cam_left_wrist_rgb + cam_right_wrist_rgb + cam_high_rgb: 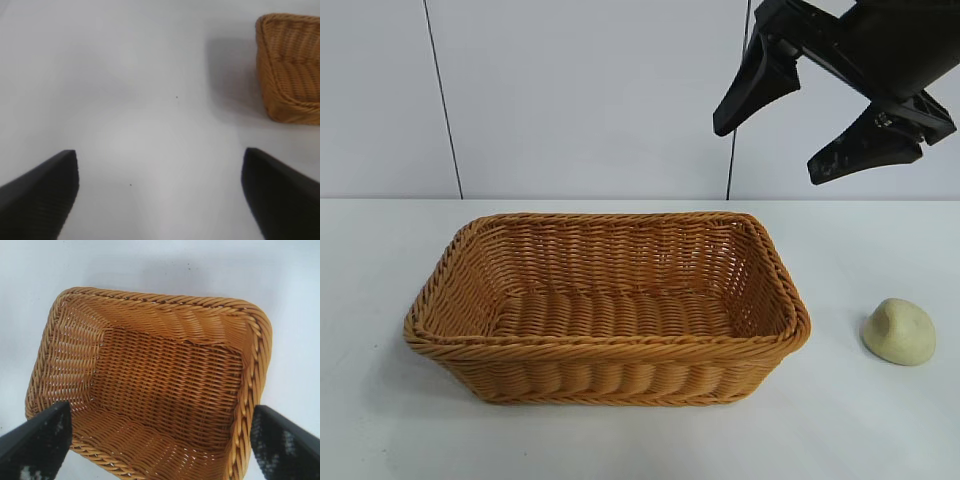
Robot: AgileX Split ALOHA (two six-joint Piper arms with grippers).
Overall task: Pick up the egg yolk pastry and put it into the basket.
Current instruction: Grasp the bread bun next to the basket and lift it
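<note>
Woven wicker basket point(610, 310), ribbed and slightly glossy; egg yolk pastry point(899, 331) matt, smooth; table point(880, 430) smooth white.

White table point(380, 430) spans the whole lower part of the exterior view, matte, plain surface. Behind its far edge a pale wall point(580, 90) of flat panels with two thin dark vertical seams point(442, 95), one toward the left, one right of centre. A few tiny dark specks point(176, 97) on the tabletop.
</note>
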